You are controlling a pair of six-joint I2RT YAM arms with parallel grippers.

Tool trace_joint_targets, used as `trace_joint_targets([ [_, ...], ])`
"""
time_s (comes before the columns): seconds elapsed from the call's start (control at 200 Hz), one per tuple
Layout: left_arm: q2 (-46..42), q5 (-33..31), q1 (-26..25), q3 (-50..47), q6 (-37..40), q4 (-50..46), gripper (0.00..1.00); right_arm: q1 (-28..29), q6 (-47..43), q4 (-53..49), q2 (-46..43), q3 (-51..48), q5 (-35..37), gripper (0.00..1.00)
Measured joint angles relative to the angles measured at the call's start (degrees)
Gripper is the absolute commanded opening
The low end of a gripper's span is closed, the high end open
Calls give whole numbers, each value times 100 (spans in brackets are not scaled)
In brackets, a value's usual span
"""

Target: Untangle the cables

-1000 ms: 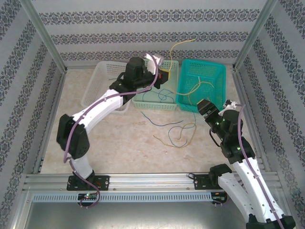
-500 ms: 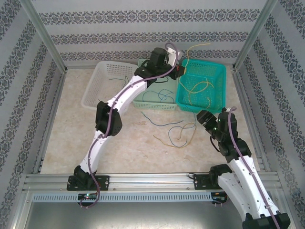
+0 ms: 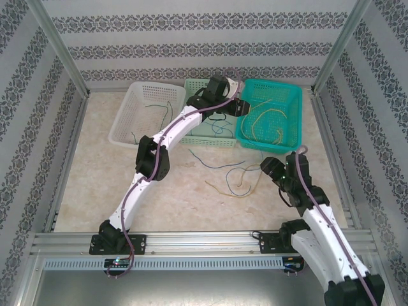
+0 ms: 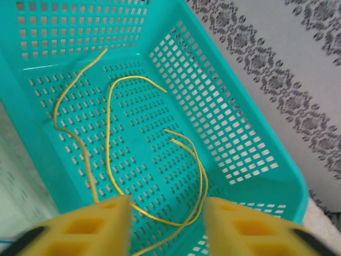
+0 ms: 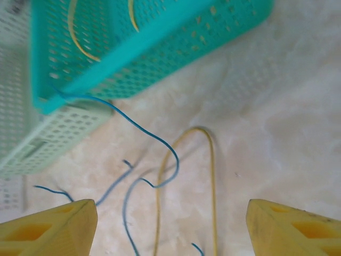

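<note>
Several yellow cables (image 3: 268, 122) lie loose on the floor of the teal basket (image 3: 290, 108). My left gripper (image 3: 237, 106) hovers at that basket's left rim. In the left wrist view its jaws (image 4: 168, 229) stand open above the yellow cables (image 4: 107, 133), holding nothing. On the table a yellow cable and blue cables (image 3: 239, 178) lie crossed over each other. My right gripper (image 3: 268, 167) hangs just right of them, open. In the right wrist view the yellow loop (image 5: 213, 176) and a blue cable (image 5: 136, 124) lie ahead of its open jaws (image 5: 170, 234).
A white basket (image 3: 124, 124) with thin green cables stands at the back left. A pale green basket (image 3: 197, 137) with a blue cable sits between it and the teal one. Metal posts and patterned walls close in the table.
My left arm swung right from the middle basket to the teal one. Its jaws opened and the yellow cable dropped into the basket. My right gripper moved down toward the crossed cables.
</note>
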Motion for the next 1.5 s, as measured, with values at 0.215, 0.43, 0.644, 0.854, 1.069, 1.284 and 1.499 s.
trace_joint_targets([
  [0.215, -7, 44, 0, 37, -20, -61, 88, 4, -555, 166, 1198, 214, -87, 77],
  [0.43, -391, 61, 0, -109, 28, -321, 100, 7, -949, 566, 2009, 726, -92, 77],
  [0.644, -1875, 90, 0, -1443, 28, -144, 100, 87, -1191, 898, 3038, 1045, -87, 70],
  [0.854, -3473, 157, 48, -3528, -101, 761, 99, 291, -1467, 1069, 3615, 1366, 0, 14],
  [1.069, -4544, 212, 498, -5447, -426, 1488, 100, 1211, -1725, 970, 2944, 1504, 420, 0],
  [1.284, -5139, 166, 1054, -6647, -610, 1685, 100, 1812, -2004, 509, 2020, 2380, 514, 0],
  [1.499, -5818, -55, 1167, -7285, -623, 1733, 100, 1961, -2304, 264, 1709, 3467, 461, 0],
])
